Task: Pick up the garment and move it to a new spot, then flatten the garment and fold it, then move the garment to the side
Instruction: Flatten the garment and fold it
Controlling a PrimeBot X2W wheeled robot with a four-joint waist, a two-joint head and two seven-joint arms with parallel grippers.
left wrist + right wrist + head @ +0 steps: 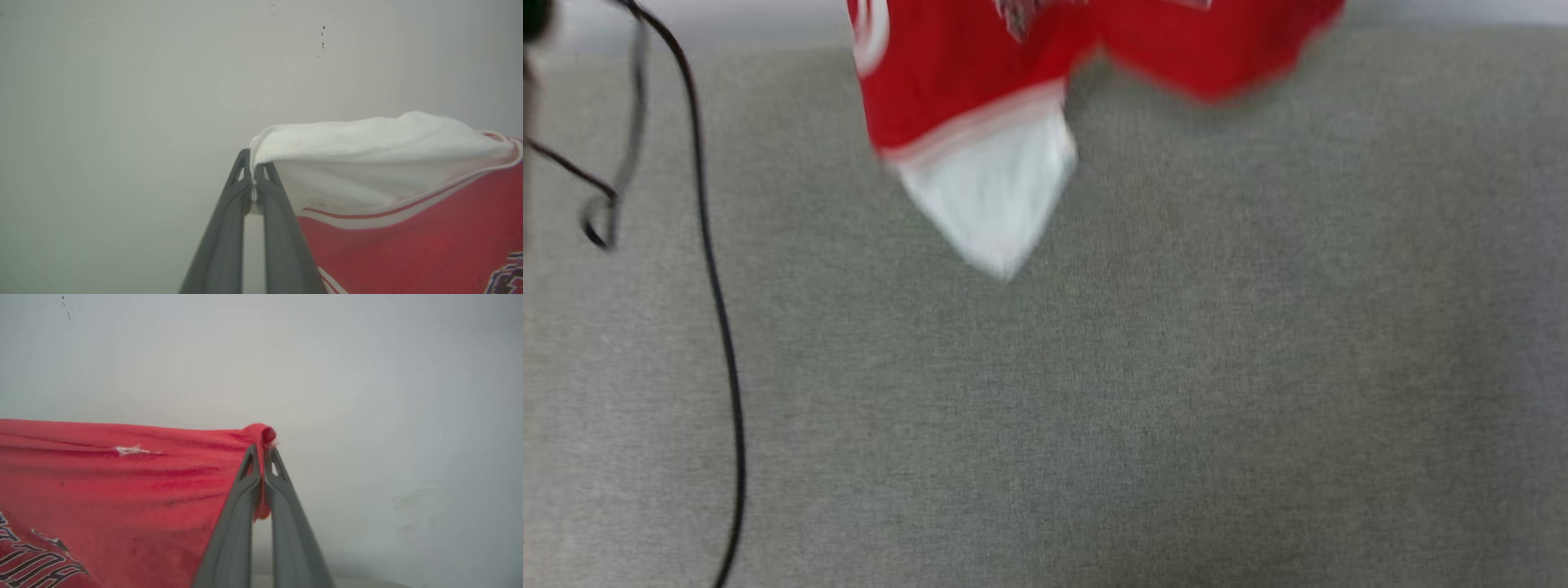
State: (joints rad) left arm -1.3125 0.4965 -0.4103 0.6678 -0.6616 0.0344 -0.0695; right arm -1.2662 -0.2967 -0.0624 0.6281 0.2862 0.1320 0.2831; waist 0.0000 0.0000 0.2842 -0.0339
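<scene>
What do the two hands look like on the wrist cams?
Left hand and right hand match: two long dark-grey fingers each, tapering to slim tips, a small triangular cut-out near each tip. No markings visible.

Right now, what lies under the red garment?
Below the garment a grey fabric surface shows, with a faint shadow on it. The part of the surface behind the hanging red and white cloth is covered.

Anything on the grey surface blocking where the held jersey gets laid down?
Nothing visible sits directly below the hanging red jersey shirt with white sleeves on the grey fabric surface. A thin black cable runs down the head view's left side, apart from the shirt.
</scene>
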